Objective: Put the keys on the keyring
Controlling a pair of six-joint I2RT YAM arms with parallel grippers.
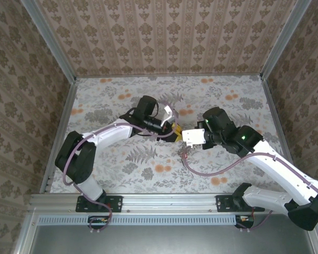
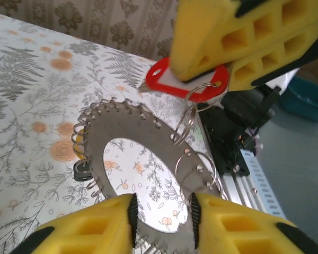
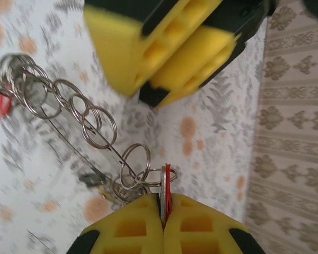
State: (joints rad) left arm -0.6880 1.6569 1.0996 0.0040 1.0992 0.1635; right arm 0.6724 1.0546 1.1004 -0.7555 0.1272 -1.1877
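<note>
Now our right tool [image 3: 164, 214] pinches the red key [image 2: 158, 74] mid-worktop; the keyring [image 2: 100, 143] sits just left, its rim between the spread jaws of our left tool [image 2: 163, 211].

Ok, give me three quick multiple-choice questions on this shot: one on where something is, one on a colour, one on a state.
1. Where do the left claw and the right claw meet?
A) over the middle of the table
B) at the back left corner
C) over the front rail

2. What colour is the head of the key?
A) blue
B) red
C) green

3. The right claw is:
A) wide open
B) shut on nothing
C) shut on the key

Answers:
1. A: the top view shows both tips mid-table.
2. B: the left wrist view shows a red head.
3. C: its fingers pinch the red head.
</note>
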